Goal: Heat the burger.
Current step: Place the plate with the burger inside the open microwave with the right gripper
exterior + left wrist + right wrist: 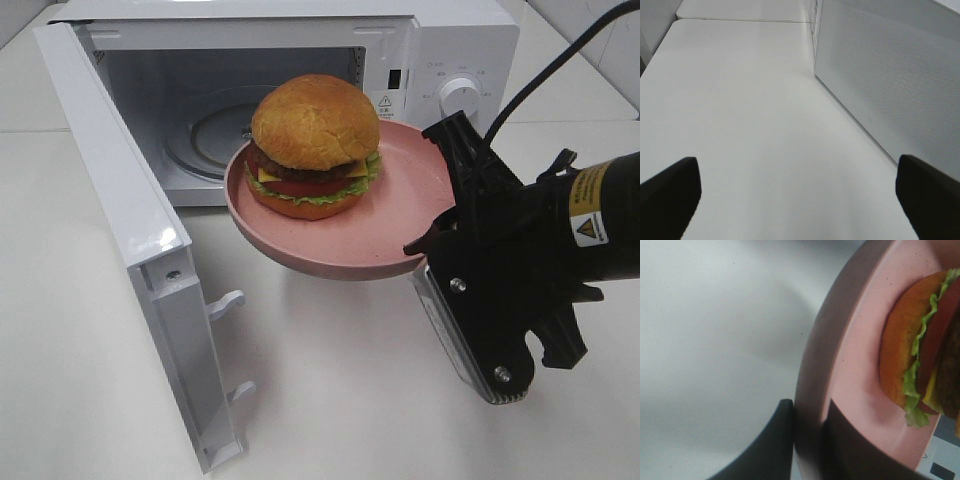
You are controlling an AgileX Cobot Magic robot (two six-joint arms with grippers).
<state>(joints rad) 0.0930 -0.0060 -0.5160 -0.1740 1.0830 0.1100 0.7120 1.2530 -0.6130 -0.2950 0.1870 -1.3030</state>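
Observation:
The burger (315,145), with a golden bun, lettuce, tomato and cheese, sits on a pink plate (400,205) held in the air in front of the open microwave (300,30). My right gripper (437,215) is shut on the plate's right rim. The right wrist view shows its dark fingers (770,450) pinching the rim of the plate (812,390), with the burger (920,355) just beyond. My left gripper (800,200) is open over bare table with nothing between its fingertips (670,195); it does not show in the exterior view.
The microwave door (130,230) swings out to the left, toward the table's front. A glass turntable (215,135) lies inside the cavity. A white perforated panel of the microwave (890,75) stands close beside the left gripper. The white table (320,400) extends below the plate.

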